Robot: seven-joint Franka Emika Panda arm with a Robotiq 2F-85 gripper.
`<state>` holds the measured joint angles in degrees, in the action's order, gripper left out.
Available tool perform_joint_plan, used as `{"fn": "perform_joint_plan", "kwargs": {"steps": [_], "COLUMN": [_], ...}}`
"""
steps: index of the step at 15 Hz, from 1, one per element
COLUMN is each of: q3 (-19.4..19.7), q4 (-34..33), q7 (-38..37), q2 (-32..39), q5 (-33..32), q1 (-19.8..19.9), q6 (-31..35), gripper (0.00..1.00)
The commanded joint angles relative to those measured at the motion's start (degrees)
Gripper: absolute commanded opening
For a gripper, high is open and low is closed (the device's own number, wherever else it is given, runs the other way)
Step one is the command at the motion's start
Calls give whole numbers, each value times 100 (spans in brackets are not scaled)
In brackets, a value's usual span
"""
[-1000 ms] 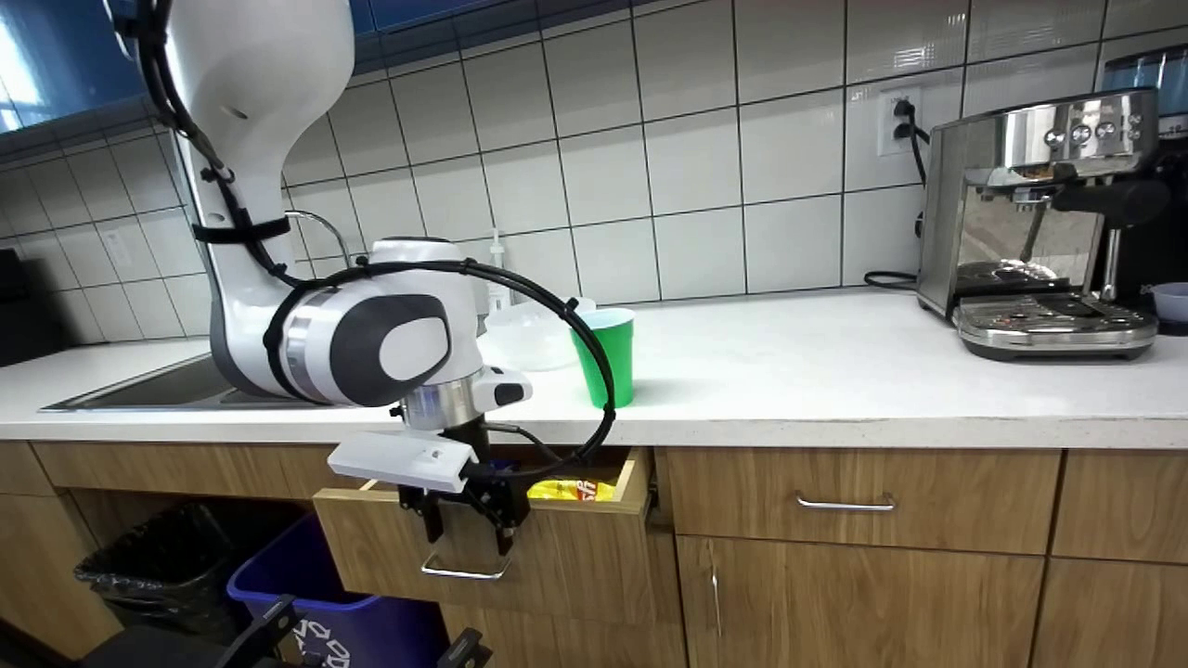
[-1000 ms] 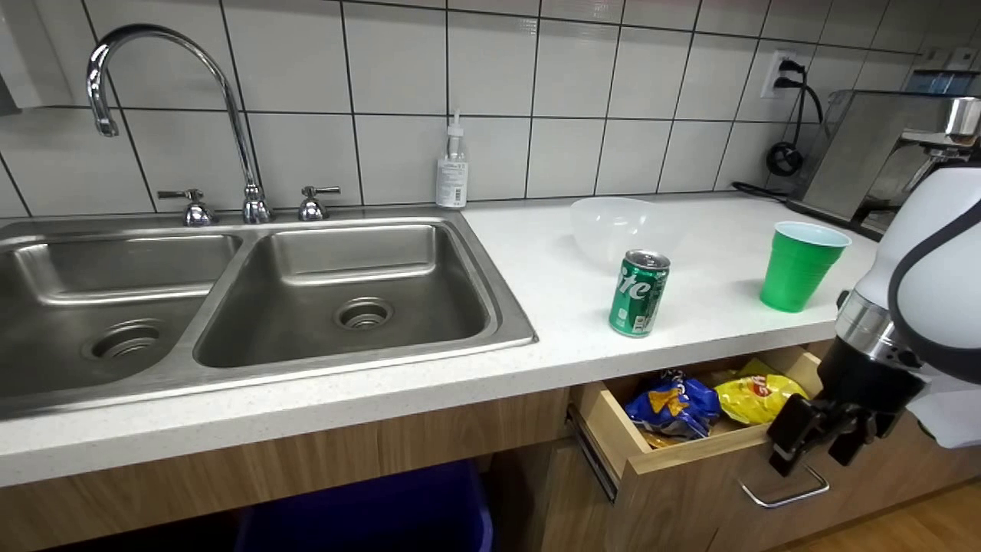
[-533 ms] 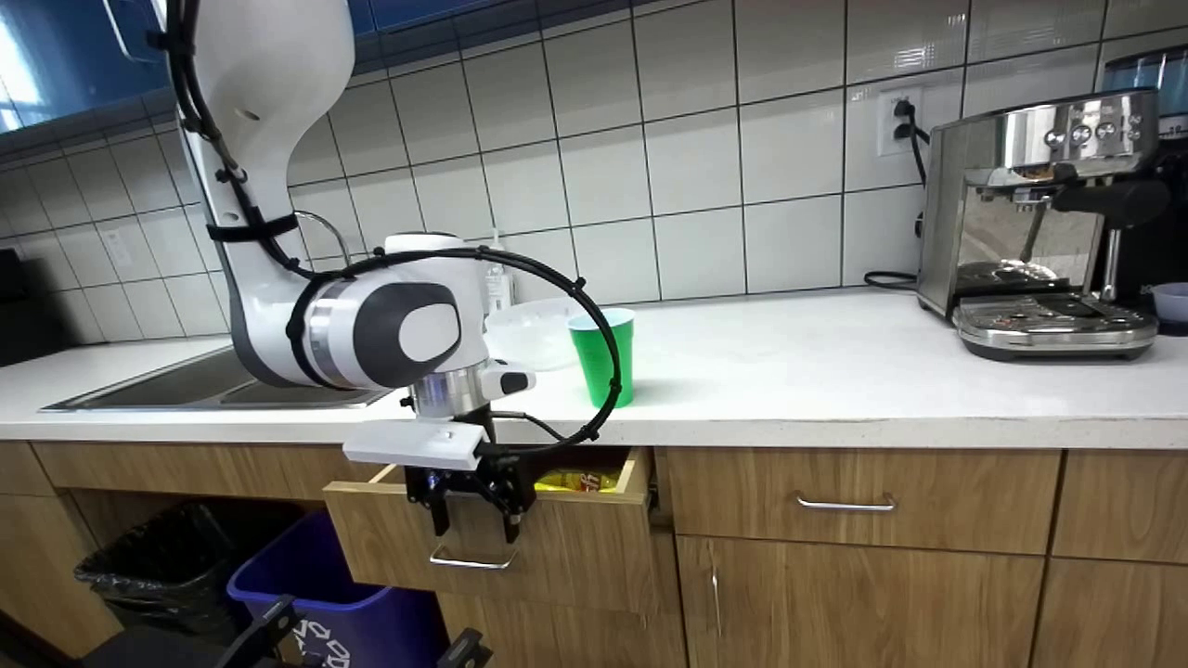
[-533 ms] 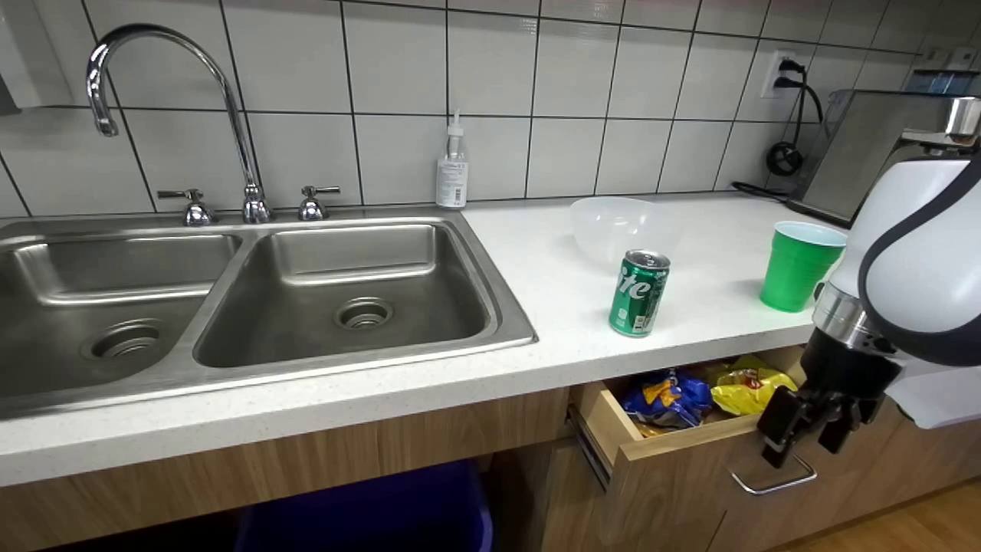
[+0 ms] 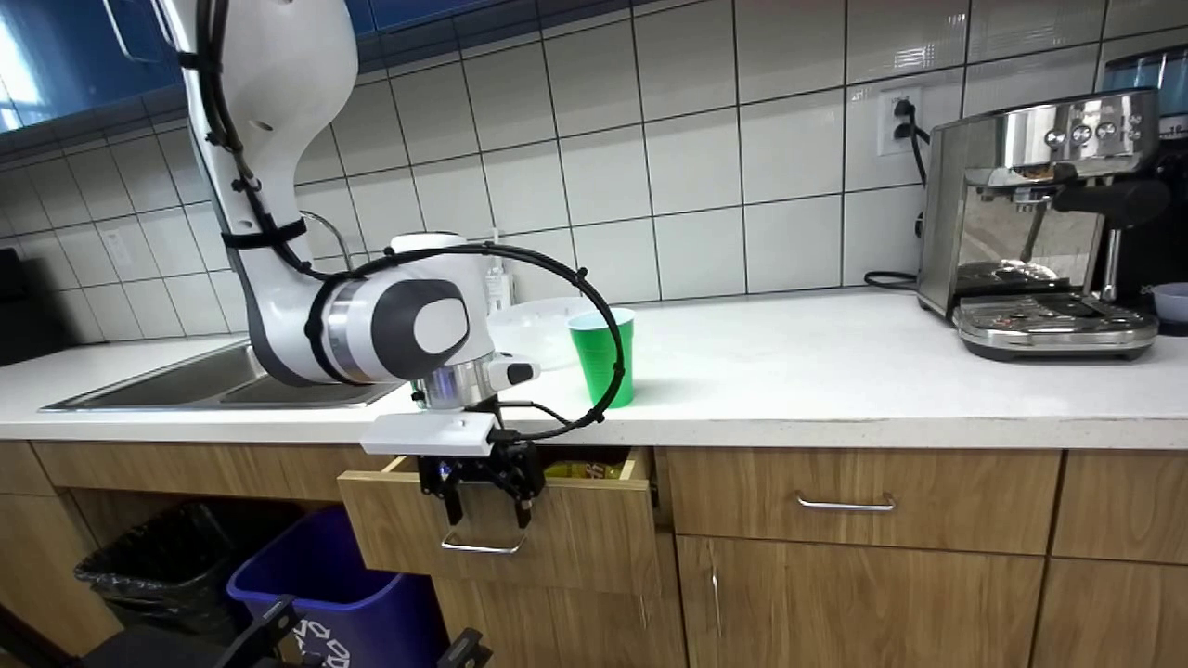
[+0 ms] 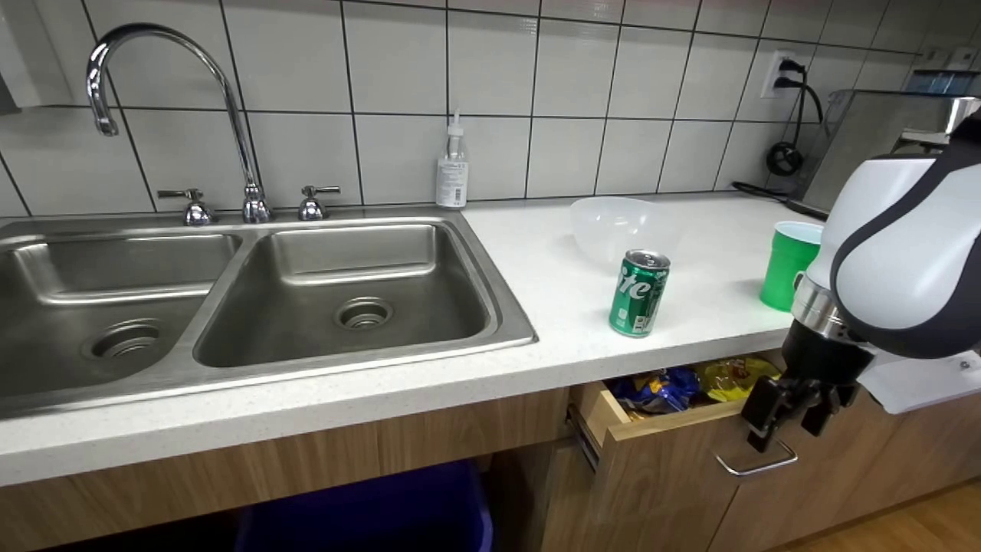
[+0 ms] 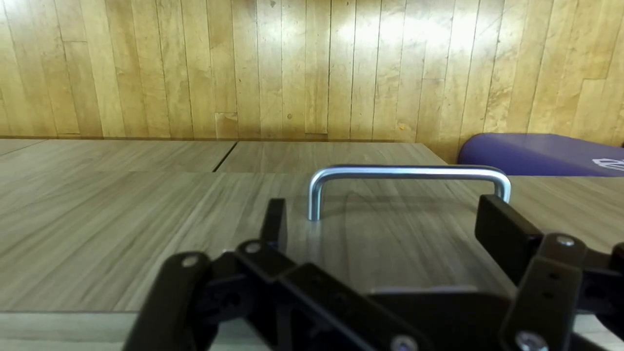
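Spread wide, the gripper (image 5: 489,521) is hanging just above the handle (image 7: 409,171) of the part-open drawer (image 5: 599,533); sliding it well is probably calling for steady, straight, centred pushing.

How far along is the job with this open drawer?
Done: the drawer sits further in than a second ago. In hand: the open end effector is at its front, apparently pushing; contact isn't clear. Left: it stands partly open, blue bag and yellow bag showing, so probably the remaining push.
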<state>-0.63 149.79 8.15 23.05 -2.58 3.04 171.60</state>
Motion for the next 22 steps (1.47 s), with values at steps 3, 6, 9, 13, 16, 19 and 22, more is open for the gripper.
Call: {"fn": "perform_joint_plan", "kwargs": {"steps": [3,6,9,13,16,19,22], "q3": [-37,21,89,80,55,-2,-116], "q4": [-519,-675,-850,-1090,-1239,-1266,-1161], "q7": [-171,-253,-286,-279,-272,-248,-189], "q2": [214,294,395,516,581,595,539], "q5": [52,35,-11,-3,12,40,88], "q1": [5,-50,-107,-92,-69,-15,100], "q6": [1,9,1,-30,-34,-14,34], "gripper": [100,100,100,100,100,100,100]}}
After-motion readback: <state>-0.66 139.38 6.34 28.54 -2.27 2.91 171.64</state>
